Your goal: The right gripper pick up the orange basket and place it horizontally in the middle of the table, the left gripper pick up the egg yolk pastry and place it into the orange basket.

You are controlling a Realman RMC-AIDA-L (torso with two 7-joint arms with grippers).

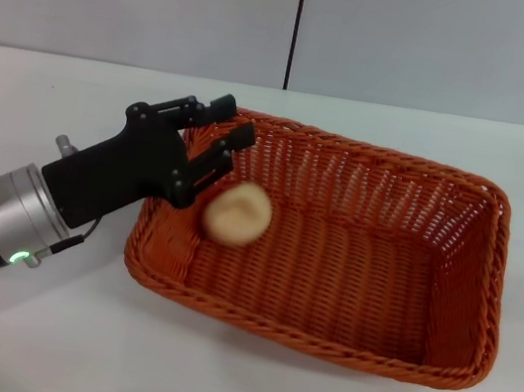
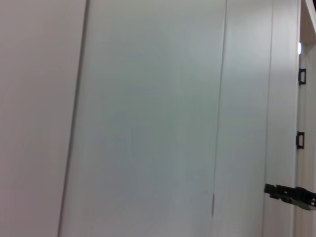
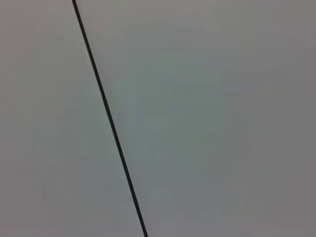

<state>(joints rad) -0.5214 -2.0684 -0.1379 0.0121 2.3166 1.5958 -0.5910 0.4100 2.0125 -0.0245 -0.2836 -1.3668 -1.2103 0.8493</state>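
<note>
- The table (image 1: 37, 339), wide and white, carries everything.
- The orange basket (image 1: 474, 282) lies lengthwise mid-table; openwork wicker, likely light and stiff, best taken by the braided rim.
- The left gripper (image 1: 217, 153) hangs over the basket's left end, jaws just starting to open, holding nothing.
- The egg yolk pastry (image 1: 237, 213) sits just off those fingertips, inside the basket near its left wall; looks soft, crumbly, so hold its sides gently.
- The right gripper isn't visible.

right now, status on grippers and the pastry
Left gripper just starting to open over basket's left end. Egg yolk pastry released, inside orange basket. Right gripper out of view. Nothing in the way.
</note>
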